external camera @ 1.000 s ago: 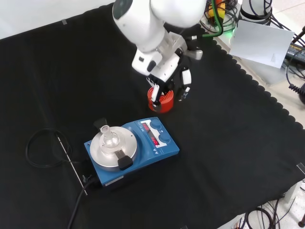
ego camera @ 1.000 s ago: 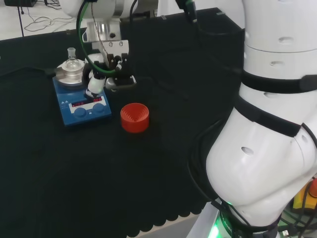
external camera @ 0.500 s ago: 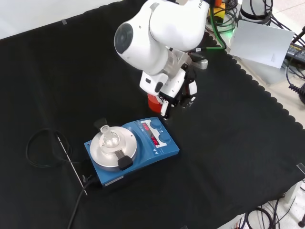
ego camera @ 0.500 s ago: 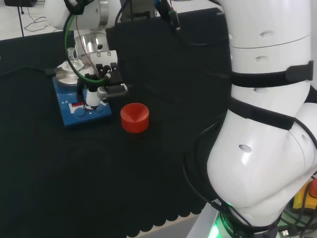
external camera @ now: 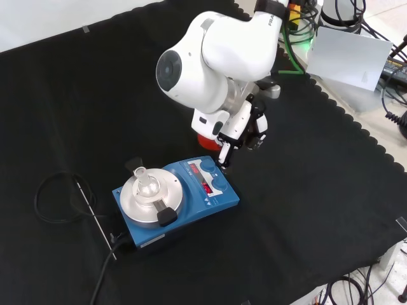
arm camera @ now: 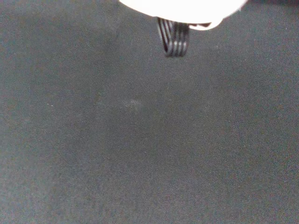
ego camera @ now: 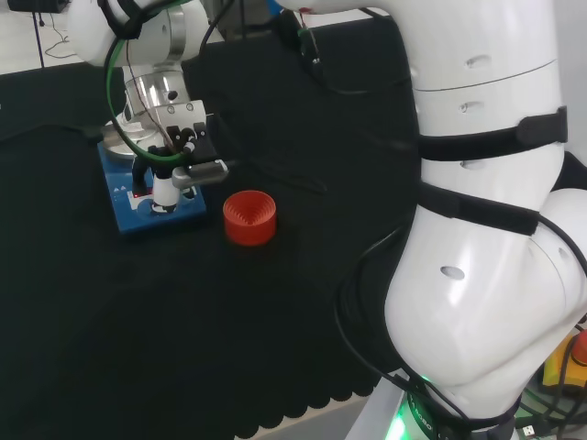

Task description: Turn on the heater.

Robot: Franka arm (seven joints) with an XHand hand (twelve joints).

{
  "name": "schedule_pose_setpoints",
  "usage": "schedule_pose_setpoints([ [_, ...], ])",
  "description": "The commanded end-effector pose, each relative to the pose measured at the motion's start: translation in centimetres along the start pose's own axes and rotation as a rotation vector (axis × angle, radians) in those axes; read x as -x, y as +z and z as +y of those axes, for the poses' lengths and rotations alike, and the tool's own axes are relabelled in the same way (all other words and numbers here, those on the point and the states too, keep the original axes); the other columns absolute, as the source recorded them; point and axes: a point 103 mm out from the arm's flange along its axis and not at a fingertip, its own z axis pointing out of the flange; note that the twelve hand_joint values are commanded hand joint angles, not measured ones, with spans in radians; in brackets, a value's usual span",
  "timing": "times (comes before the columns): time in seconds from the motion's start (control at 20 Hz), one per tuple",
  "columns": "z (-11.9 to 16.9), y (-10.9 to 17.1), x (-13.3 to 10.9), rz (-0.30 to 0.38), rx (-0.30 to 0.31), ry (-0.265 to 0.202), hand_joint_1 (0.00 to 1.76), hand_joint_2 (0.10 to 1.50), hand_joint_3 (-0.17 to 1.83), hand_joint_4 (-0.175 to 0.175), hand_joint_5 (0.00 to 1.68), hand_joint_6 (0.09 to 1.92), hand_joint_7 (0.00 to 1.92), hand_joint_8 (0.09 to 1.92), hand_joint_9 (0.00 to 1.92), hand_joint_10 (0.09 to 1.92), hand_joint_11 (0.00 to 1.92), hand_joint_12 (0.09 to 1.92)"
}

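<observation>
The worktop (external camera: 76, 82) is the big thing here, draped all over in black cloth, with a scalloped hem along the right side of the front view. Next biggest is the white arm (external camera: 216, 57), coming in from the top of the front view and bulking up the whole right half of the head view.

The heater (external camera: 175, 200) sits lower centre in the front view, and upper left in the head view (ego camera: 147, 197). It's a blue box with a round silver plate on the left part and a white panel with red readouts plus two blue knobs on the right end. A small clear flask (external camera: 145, 184) stands on the plate. A black cable (external camera: 54, 197) loops off to the heater's left on the cloth.

The hand (external camera: 245, 124) hangs just above the heater's knob end. One finger points straight down with its tip right at the panel; can't tell if it actually touches. The other fingers are bent back a bit, and it has hold of nothing.

A red ribbed ring (ego camera: 249, 217) sits on the cloth just right of the heater in the head view, close but not touching.
</observation>
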Motion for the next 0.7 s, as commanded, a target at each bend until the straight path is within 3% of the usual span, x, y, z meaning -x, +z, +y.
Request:
schedule_pose_setpoints([
  [0.05, 0.5, 0.5, 0.7, -0.01, -0.012, 0.008, 1.4, 0.66, 1.07, -0.094, 0.22, 0.73, 1.51, 1.7, 1.53, 1.52, 1.07, 1.32],
  [0.7, 1.7, 0.7, 2.2, 0.001, -0.004, 0.018, 1.4, 0.66, 1.08, -0.079, 0.21, 0.61, 1.5, 1.7, 1.52, 1.51, 1.07, 1.31],
])
